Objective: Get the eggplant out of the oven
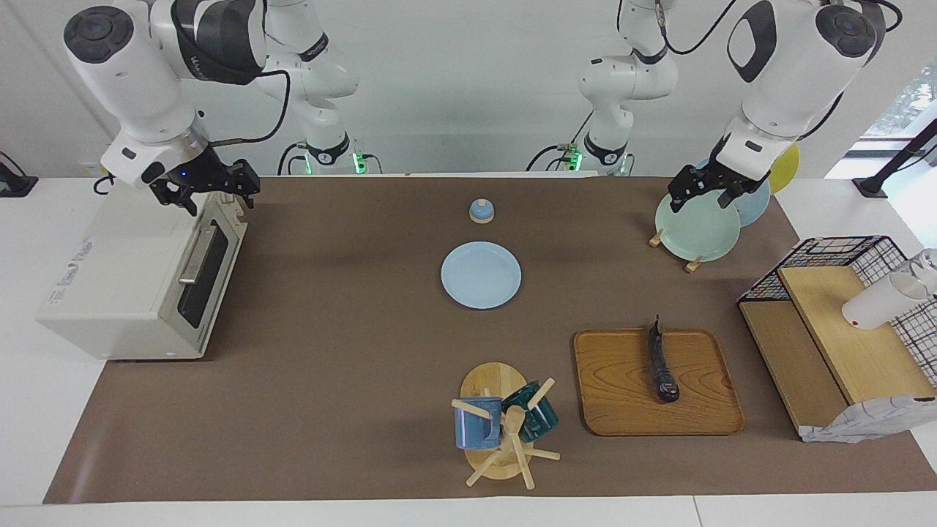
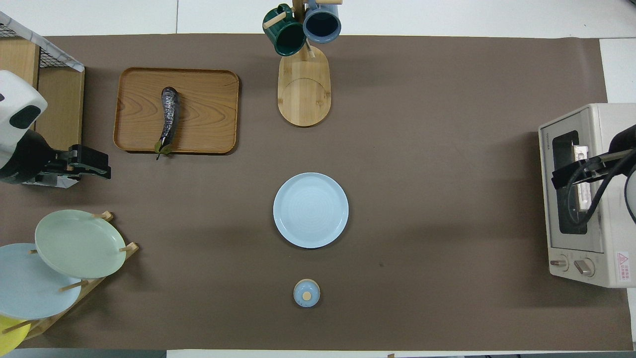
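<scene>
- Looking through the facing view, you had the eggplant (image 1: 662, 365) lying loose on the wooden tray (image 1: 622, 410), toward the left arm's end of the tabletop (image 1: 351, 380), well apart from the oven (image 1: 132, 285).
- You saw the oven at the right arm's end with its dark glass door shut.
- Your left pincer (image 1: 704, 192) hung in the air over the green plate (image 1: 695, 234) in the plate rack, with a gap between its fingers and nothing in them.
- Your right pincer (image 1: 210, 192) hovered over the oven's top front edge, fingers spread and empty.
- You also had the light blue plate (image 1: 481, 274) mid-tabletop, and the mug tree (image 1: 501, 432) beside the tray.
- Turning to the overhead view, you saw the eggplant (image 2: 168, 119) on the tray (image 2: 208, 114), its stem end at the rim nearer the robots.
- Your left pincer (image 2: 94, 166) appeared between the tray and the green plate (image 2: 74, 243), holding nothing.
- Your right pincer (image 2: 571, 175) covered part of the oven (image 2: 596, 248), above its door; from this view I cannot tell how its fingers stood.
</scene>
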